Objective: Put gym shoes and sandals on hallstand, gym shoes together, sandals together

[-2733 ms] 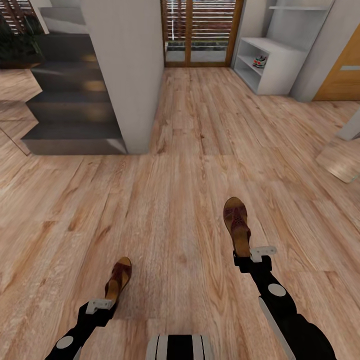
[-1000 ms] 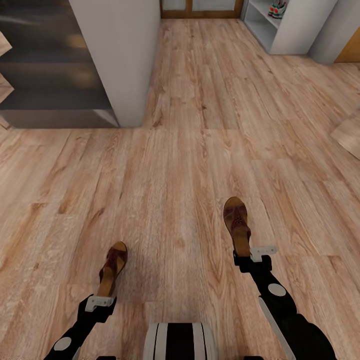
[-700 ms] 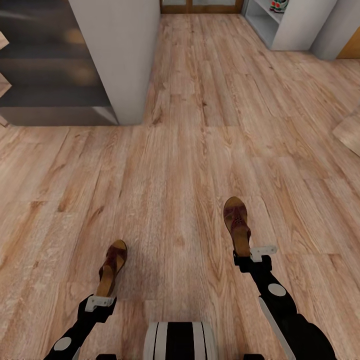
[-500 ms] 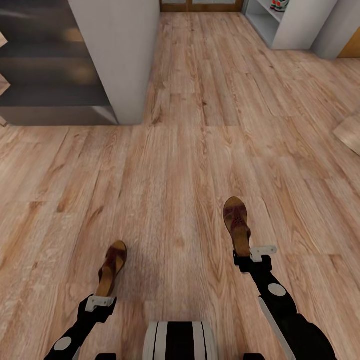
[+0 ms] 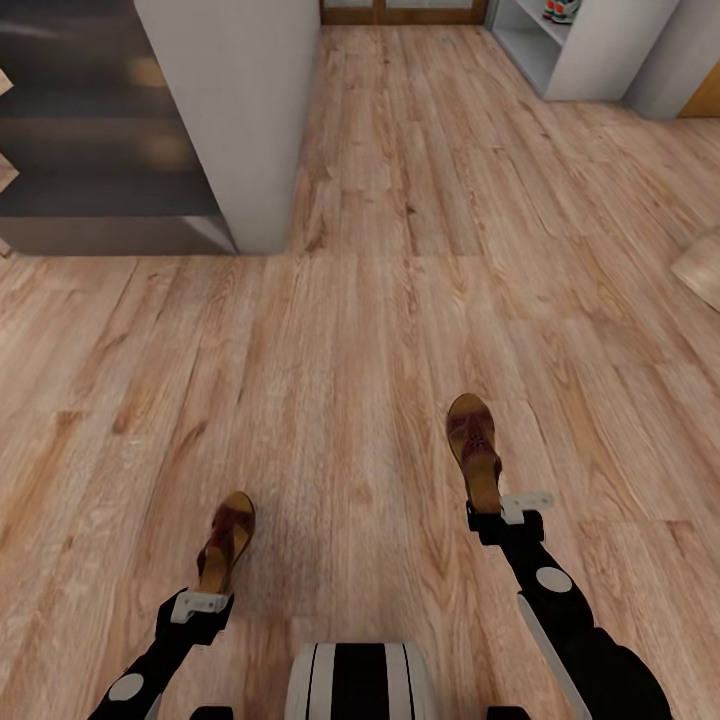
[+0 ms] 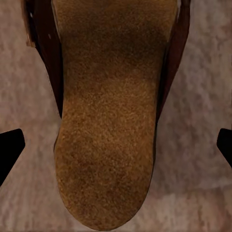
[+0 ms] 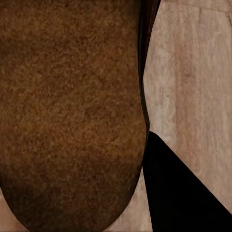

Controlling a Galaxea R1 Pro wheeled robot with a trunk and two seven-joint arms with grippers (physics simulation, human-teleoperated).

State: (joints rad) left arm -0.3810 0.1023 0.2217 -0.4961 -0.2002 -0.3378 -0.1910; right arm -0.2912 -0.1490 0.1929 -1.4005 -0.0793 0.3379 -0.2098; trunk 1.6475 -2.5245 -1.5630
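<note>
Only one sandal is off the floor, held by the right arm; the other still lies on it. The left gripper [image 5: 200,600] is open around the heel of one flat brown leather sandal with dark reddish-brown straps [image 5: 226,540], and the right gripper [image 5: 503,512] grasps the heel of its mate [image 5: 473,447], toes pointing ahead. Against the head view of a few seconds back, the whole picture has shifted: the pale grey hallstand with open tiers [image 5: 580,60] now sits cut off at the far upper right, and the grey stair block [image 5: 100,190] has crept closer — camera and base have moved, while the right arm and its sandal kept their places in the frame. A white gym shoe with teal stripe and orange-red patches [image 5: 560,10] just peeks from a tier of the hallstand. So the pick-up of the second sandal is under way, I judge — light brown wood-plank corridor floor [image 5: 400,250] still lies between robot and rack, and both sandals await placing side by side.
</note>
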